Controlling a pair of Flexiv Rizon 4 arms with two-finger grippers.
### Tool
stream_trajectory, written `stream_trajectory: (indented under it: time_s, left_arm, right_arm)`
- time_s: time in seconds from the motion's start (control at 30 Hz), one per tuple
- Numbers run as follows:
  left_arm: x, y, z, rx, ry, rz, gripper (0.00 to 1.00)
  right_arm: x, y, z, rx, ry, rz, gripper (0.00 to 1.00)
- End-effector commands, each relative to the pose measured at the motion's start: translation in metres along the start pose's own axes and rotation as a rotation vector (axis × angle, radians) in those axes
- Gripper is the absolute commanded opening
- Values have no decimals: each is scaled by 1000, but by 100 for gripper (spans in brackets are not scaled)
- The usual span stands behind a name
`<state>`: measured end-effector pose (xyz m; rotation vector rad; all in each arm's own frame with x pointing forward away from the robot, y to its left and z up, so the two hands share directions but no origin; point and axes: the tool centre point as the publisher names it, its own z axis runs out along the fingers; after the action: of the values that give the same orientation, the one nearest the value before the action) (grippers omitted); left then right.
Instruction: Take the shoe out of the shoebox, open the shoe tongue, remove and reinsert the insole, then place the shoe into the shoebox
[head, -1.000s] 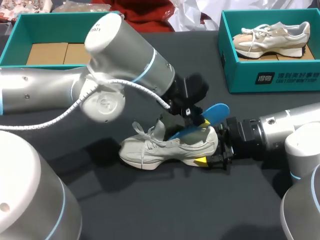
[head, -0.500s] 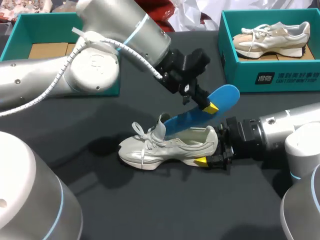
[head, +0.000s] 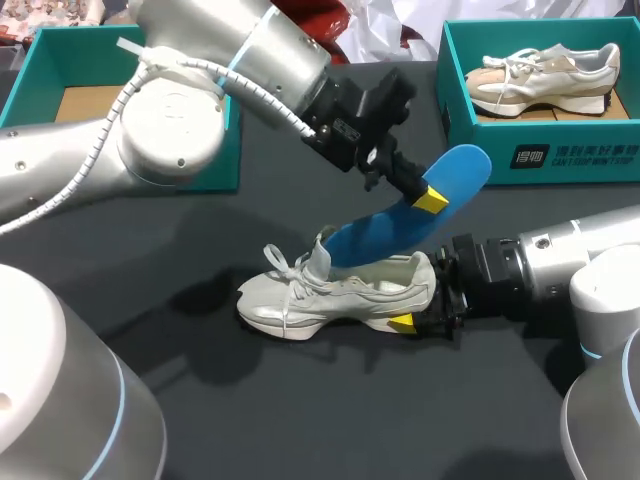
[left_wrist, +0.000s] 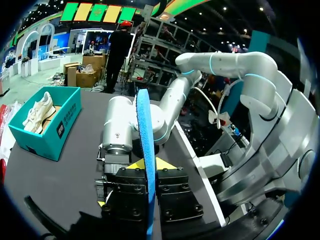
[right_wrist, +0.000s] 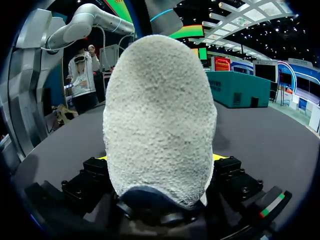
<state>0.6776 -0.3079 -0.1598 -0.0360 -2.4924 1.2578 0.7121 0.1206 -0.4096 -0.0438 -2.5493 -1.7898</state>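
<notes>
Change: over the last second the left arm has risen and swung toward the right-hand side of the table, drawing the insole (head: 410, 215) up and almost wholly out of the shoe (head: 340, 290). The shoe and the right arm have not shifted.

- Left gripper (head: 428, 200) – clamped on the blue insole near its heel end. In the left wrist view the insole (left_wrist: 146, 165) stands edge-on, pinched between the two fingers of the left gripper (left_wrist: 146, 167).
- Insole – held aslant in the air, high end toward the right-hand shoebox (head: 540, 150), low end just at the shoe's opening behind the raised tongue. Contact there cannot be told.
- Shoe – off-white, upright on its sole on the black table (head: 300, 400), near the middle, toe toward the left arm's side.
- Right gripper (head: 415, 295) – closed on the shoe's heel from both sides. In the right wrist view the heel (right_wrist: 160, 115) fills the space between the fingers of the right gripper (right_wrist: 161, 159).
- Right-hand shoebox – teal, at the far right, holding a second shoe (head: 545, 75).
- Left-hand shoebox (head: 60, 40) – teal, at the far left, brown card inside.
</notes>
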Motion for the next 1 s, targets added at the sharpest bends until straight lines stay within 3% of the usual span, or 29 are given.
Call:
stream_trajectory:
  time_s: [0.03,0.27,0.4,0.77,1.0]
  left_arm:
    - [0,0,0,0,0,0,0]
    - [0,0,0,0,0,0,0]
    - [20,-29,-19,150,-51,30,0]
    - [70,-81,-77,359,-79,113,0]
    - [73,-86,-83,373,-86,116,0]
  right_arm:
    - [1,-1,2,5,-1,1,0]
    - [1,-1,2,5,-1,1,0]
    - [1,-1,2,5,-1,1,0]
    - [1,-1,2,5,-1,1,0]
    - [1,-1,2,5,-1,1,0]
